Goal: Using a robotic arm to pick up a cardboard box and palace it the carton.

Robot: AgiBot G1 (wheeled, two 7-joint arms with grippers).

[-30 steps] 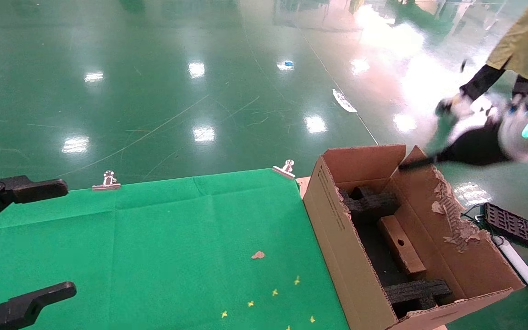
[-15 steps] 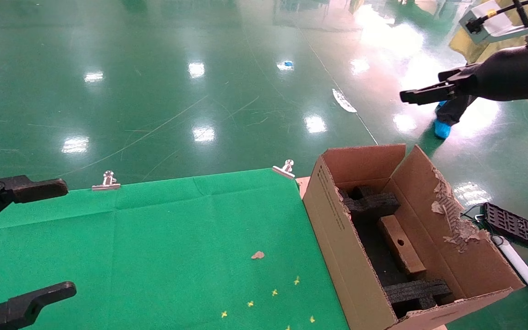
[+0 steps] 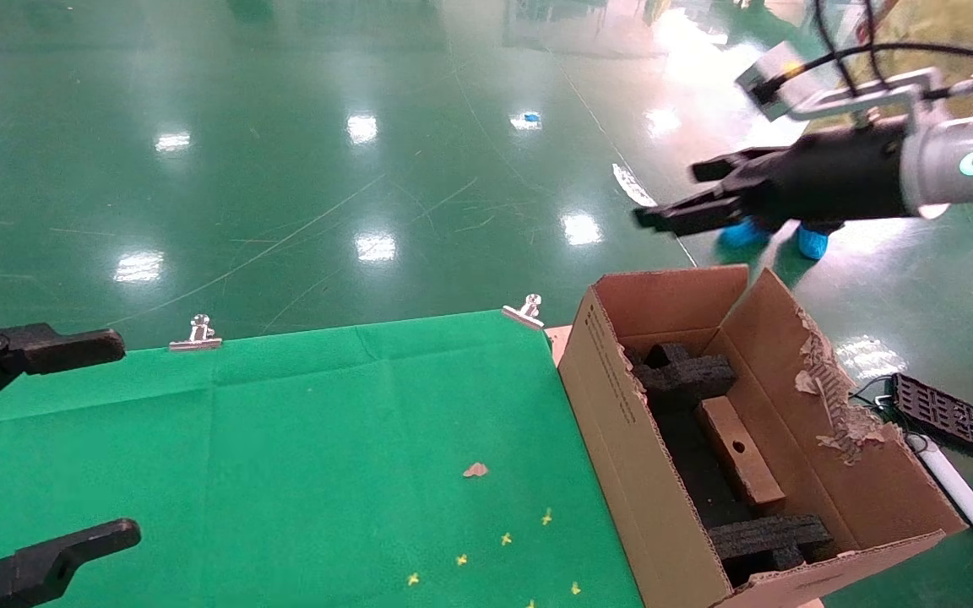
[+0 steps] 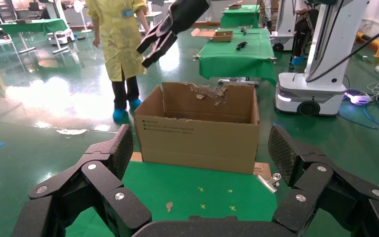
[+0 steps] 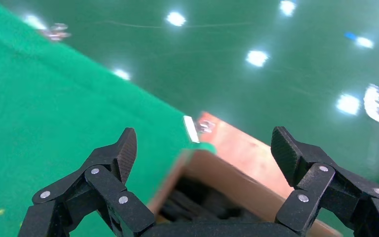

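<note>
The carton [image 3: 622,439] stands open at the right end of the green-clothed table [image 3: 284,439]. The small cardboard box [image 3: 740,456], with its round hole up, lies inside it between black foam inserts [image 3: 685,376]. The robotic arm's right gripper [image 3: 668,196] is open and empty, in the air above and beyond the carton's far rim. Its wrist view shows its gripper [image 5: 202,148] above the carton's corner [image 5: 237,182]. My left gripper [image 3: 127,437] is open and empty at the table's left edge, with the left gripper [image 4: 200,148] facing the carton's printed side [image 4: 197,133].
Two metal clips [image 3: 196,336] [image 3: 525,311] hold the cloth's far edge. A paper scrap [image 3: 475,469] and yellow marks lie on it. A black grid tray [image 3: 951,418] lies on the floor. A person in a yellow coat [image 4: 116,39] stands behind the carton.
The right gripper has risen from beside the carton's far right flap and swung left, still open and empty. The small box stays in the carton. The left arm has not moved.
</note>
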